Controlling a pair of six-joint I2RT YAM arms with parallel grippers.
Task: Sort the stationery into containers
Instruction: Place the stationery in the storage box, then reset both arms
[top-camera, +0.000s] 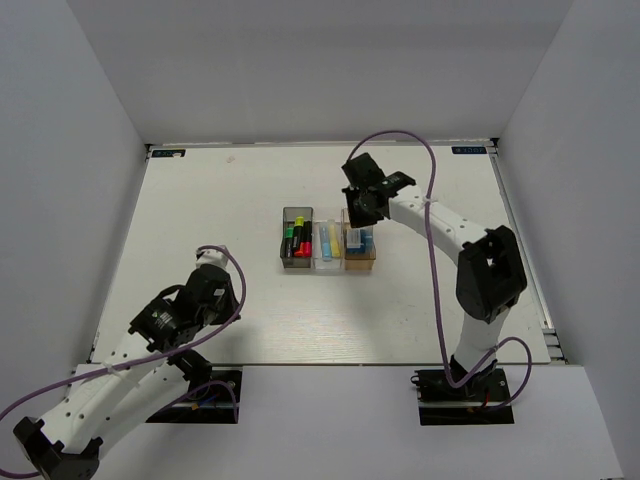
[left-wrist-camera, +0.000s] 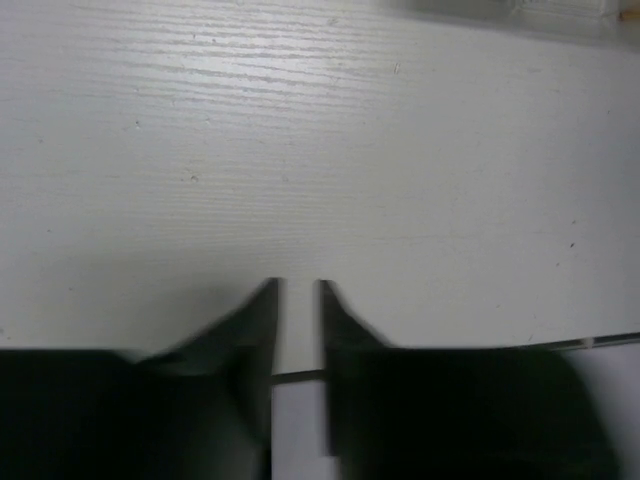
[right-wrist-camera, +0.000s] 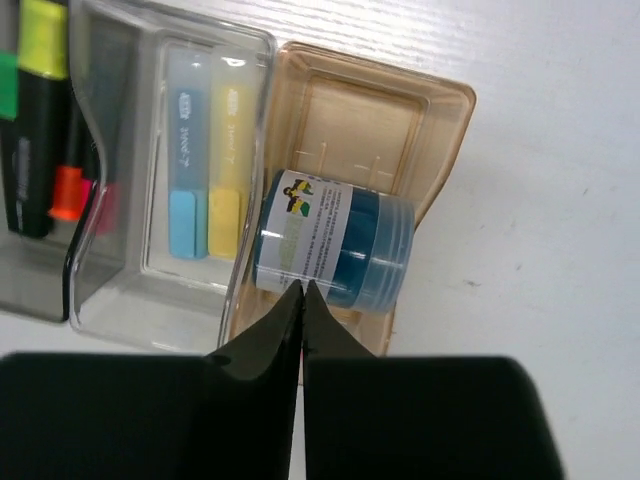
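Three joined bins (top-camera: 297, 211) sit on the table (top-camera: 200, 220); we see highlighters (right-wrist-camera: 38, 120) in the grey, two sticks (right-wrist-camera: 187, 150) in the clear, a blue tub (right-wrist-camera: 340, 245) in the orange. Our right gripper (right-wrist-camera: 302, 288) hovers above that tub, pinched together and empty; the left gripper (left-wrist-camera: 298, 285), barely parted, holds nothing.

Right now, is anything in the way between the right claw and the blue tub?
Nothing visible is. The right gripper, shut, hangs just above the blue tub, which lies in the open-topped orange bin.

highlighters (right-wrist-camera: 35, 130) in grey bin (right-wrist-camera: 25, 285); blue and yellow sticks (right-wrist-camera: 186, 160) in clear bin (right-wrist-camera: 150, 320); labelled blue tub (right-wrist-camera: 340, 245) in orange-tan bin (right-wrist-camera: 350, 110).
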